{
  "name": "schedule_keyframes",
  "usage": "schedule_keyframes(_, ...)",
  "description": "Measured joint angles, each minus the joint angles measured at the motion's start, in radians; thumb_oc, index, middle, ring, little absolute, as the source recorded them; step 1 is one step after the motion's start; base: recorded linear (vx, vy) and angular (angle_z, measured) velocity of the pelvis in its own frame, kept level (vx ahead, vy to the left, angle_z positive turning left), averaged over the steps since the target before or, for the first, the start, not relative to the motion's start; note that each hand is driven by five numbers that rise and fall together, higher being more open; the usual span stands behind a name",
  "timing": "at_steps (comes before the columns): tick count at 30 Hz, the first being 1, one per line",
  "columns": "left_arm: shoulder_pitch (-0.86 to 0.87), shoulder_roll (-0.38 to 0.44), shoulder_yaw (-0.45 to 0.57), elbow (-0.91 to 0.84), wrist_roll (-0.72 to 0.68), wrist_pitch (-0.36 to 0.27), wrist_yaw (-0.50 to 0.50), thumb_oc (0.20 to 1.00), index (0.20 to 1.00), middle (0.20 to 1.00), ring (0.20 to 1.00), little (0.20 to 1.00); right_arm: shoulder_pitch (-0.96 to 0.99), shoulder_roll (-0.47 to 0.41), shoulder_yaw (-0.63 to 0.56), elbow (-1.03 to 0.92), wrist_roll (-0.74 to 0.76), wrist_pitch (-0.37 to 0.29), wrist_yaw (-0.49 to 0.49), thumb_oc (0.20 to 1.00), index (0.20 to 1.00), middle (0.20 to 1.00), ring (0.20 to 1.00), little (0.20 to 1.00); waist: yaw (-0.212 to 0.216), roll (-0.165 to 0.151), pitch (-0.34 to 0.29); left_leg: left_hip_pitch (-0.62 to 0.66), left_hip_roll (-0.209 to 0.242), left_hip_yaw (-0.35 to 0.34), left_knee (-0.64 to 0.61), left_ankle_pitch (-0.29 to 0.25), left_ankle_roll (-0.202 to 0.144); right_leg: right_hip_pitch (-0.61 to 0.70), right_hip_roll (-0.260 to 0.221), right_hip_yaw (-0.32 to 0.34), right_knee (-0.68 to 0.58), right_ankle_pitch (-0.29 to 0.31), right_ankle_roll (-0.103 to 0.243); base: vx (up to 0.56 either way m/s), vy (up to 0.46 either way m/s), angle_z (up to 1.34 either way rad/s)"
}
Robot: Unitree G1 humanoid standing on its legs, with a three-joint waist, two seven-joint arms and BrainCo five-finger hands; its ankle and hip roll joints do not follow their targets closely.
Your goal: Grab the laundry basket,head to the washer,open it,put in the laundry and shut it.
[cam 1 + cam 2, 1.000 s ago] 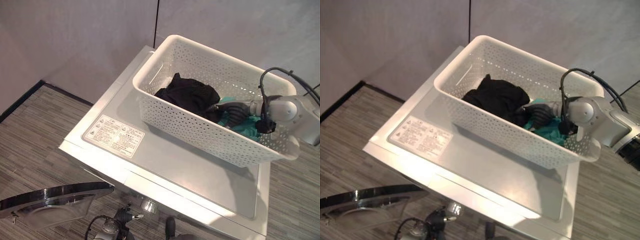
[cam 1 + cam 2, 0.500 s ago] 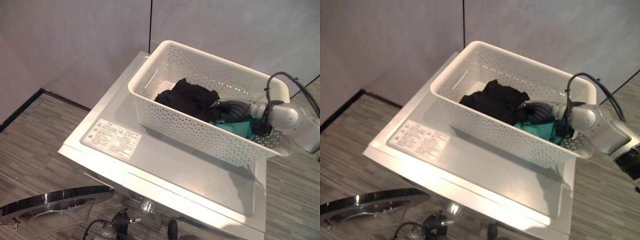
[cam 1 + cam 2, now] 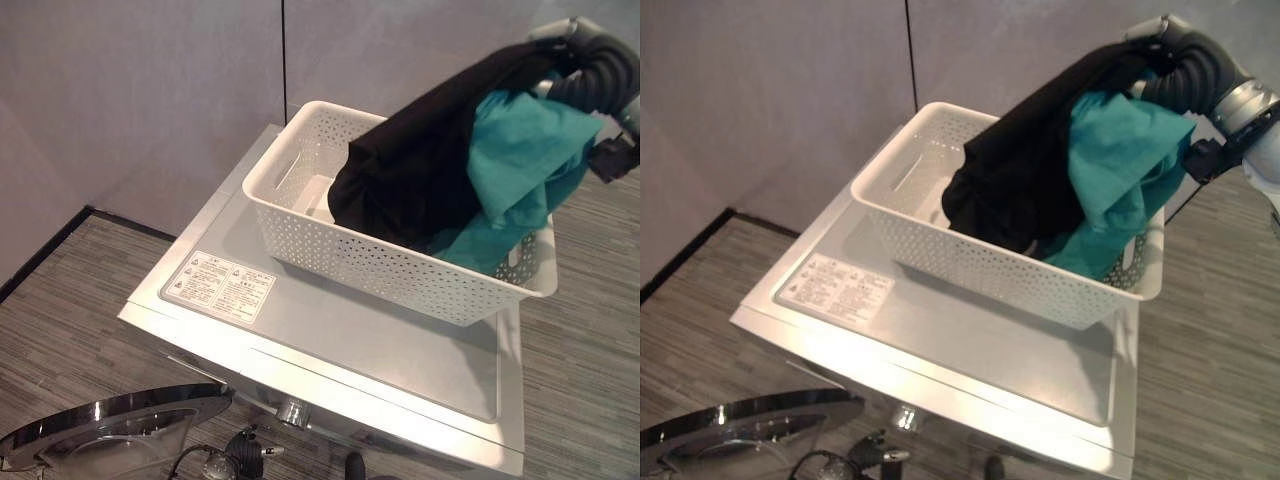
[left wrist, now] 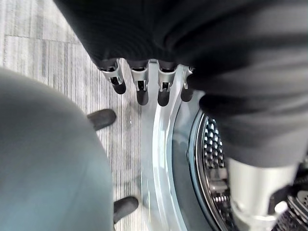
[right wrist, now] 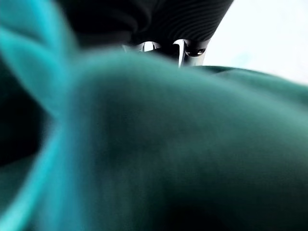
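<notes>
**Laundry lifted above basket on washer top**

Laundry hangs in a bunch above the white perforated laundry basket (image 3: 390, 262), which sits on the flat top of the washer (image 3: 330, 340). Nearest the camera, the washer's round door (image 3: 100, 432) stands swung open, chrome rim and glass catching the light. In the left wrist view the left hand (image 4: 144, 84) hovers by that door's rim with fingers straight and slack, holding nothing; the perforated steel drum (image 4: 211, 163) shows beside it. A white label (image 3: 220, 285) with small print and warning symbols is stuck to the near left corner of the washer top; its writing is too small to read. Farther back, a black garment (image 3: 420, 170) drapes from the raised right hand (image 3: 600, 70) down into the basket, its lower end resting inside. A teal garment (image 3: 520, 170) hangs beside it, folded over the same hand, its tail also reaching the basket. The right hand's fingers are buried in the cloth, so their grip cannot be made out. Grey wall panels (image 3: 140, 90) rise behind, above wood-grain flooring (image 3: 60, 300).
</notes>
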Motion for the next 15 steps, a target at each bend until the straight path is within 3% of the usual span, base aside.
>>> schedule_keyframes(4, 0.005, -0.005, -0.001, -0.001, 0.000, 0.000, 0.010, 1.000, 1.000, 1.000, 1.000, 1.000, -0.007, 0.045, -0.008, -0.002, -0.003, -0.014, -0.067, 0.200, 0.200, 0.200, 0.200, 0.200, -0.003, -0.001, -0.001, 0.009, 0.000, 0.003, 0.000, -0.001, 0.001, 0.007, 0.000, 0.003, 0.000, 0.000, 0.000, 0.01, 0.004, -0.04)
schedule_keyframes(10, 0.008, -0.008, -0.002, -0.003, 0.000, 0.000, 0.024, 1.000, 1.000, 1.000, 1.000, 1.000, -0.006, 0.083, -0.011, -0.007, -0.005, -0.014, -0.073, 0.200, 0.200, 0.200, 0.200, 0.200, -0.001, -0.003, -0.007, 0.011, 0.000, 0.002, 0.000, -0.001, 0.002, 0.011, 0.000, 0.002, 0.000, 0.000, 0.000, 0.00, 0.000, 0.00)
schedule_keyframes(15, 0.014, -0.010, -0.008, -0.004, 0.000, 0.000, 0.028, 1.000, 1.000, 1.000, 1.000, 1.000, 0.013, 0.169, 0.014, -0.005, -0.051, 0.001, -0.060, 0.200, 0.200, 0.200, 0.200, 0.200, 0.000, -0.007, -0.020, 0.014, 0.000, 0.002, 0.000, -0.001, 0.002, 0.014, 0.000, 0.002, 0.000, 0.000, 0.000, 0.00, 0.000, 0.00)
